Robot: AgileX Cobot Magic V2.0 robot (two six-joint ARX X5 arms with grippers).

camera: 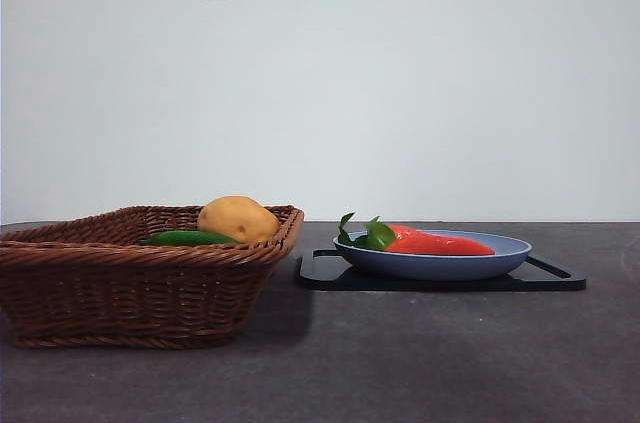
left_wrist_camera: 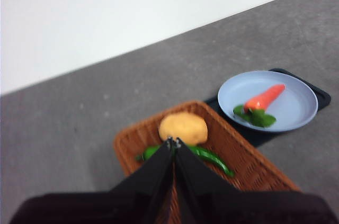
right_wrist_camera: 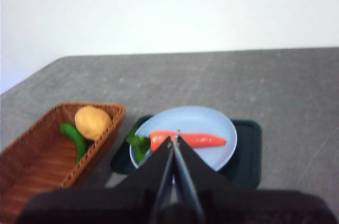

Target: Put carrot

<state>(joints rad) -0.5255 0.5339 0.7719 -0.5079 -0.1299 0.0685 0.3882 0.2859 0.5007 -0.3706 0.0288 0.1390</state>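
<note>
Carrot (camera: 440, 242) lies in plate (camera: 500, 261), where I judge it belongs; potato (camera: 238, 219) in basket (camera: 120, 293); my left tool (left_wrist_camera: 174, 141) and right tool (right_wrist_camera: 174, 138) closed, empty, raised

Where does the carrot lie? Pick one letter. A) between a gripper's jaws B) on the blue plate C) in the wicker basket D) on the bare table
B: the carrot lies on the blue plate, which sits on a dark tray.
</note>
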